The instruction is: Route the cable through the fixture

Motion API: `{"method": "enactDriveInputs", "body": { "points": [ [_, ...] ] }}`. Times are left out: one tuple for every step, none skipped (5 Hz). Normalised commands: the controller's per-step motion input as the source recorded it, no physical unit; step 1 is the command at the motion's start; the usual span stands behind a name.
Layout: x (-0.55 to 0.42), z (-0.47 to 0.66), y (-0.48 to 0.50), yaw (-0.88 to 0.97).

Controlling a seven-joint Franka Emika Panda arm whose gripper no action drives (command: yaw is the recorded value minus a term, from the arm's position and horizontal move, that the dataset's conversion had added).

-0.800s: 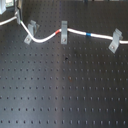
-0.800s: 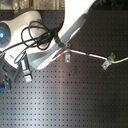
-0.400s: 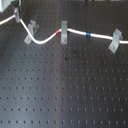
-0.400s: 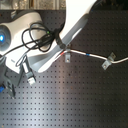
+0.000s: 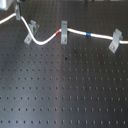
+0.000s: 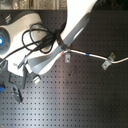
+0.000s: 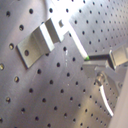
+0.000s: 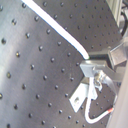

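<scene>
Black perforated surface carries the cable, which already runs through the middle clip and on to the right clip. Past the left clip it appears unseated. Whether the tool is open, I cannot tell.

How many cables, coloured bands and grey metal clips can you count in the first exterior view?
Long thin white cable: 1
Short red band: 1
Short blue band: 1
Grey metal clips: 3
Total: 6
Not counted: a grey shape near the top edge, too unclear to name.
</scene>
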Motion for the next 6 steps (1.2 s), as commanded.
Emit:
{"method": "enactDriveInputs", "body": {
  "points": [
    [0.134,-0.15,-0.032,-0.86],
    [0.201,-0.19,-0.018,-0.71],
    [0.256,-0.19,-0.008,-0.66],
    [0.252,-0.19,0.007,-0.65],
    [0.22,-0.13,0.037,-0.65],
    [-0.115,0.03,-0.111,-0.47]
  ]
}}
